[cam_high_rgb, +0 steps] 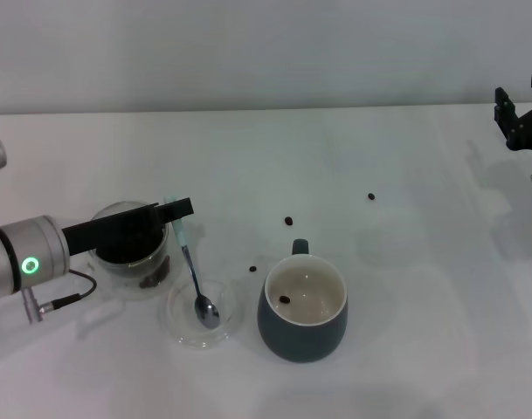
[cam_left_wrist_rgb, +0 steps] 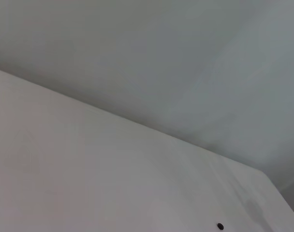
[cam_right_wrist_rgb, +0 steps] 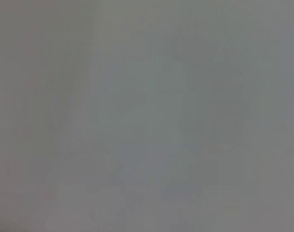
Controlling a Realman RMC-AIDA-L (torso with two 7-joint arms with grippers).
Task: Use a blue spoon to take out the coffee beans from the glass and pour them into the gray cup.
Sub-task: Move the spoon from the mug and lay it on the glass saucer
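Head view showed the blue spoon (cam_high_rgb: 191, 266), pale handle and shiny bowl, lying in a flat clear dish (cam_high_rgb: 201, 314) between the glass (cam_high_rgb: 131, 249) of dark coffee beans (cam_high_rgb: 126, 248) and the squat gray cup (cam_high_rgb: 302, 310). The left gripper (cam_high_rgb: 171, 209) pinched the handle's tip. The right gripper (cam_high_rgb: 521, 105) sat parked far off, fingers apart. Loose beans dotted the white table (cam_high_rgb: 405, 262).

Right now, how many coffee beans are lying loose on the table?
3 loose beans on the table: one just behind the cup, one at the cup's left, one farther back to the right. Another bean lies inside the cup; more may be hidden.
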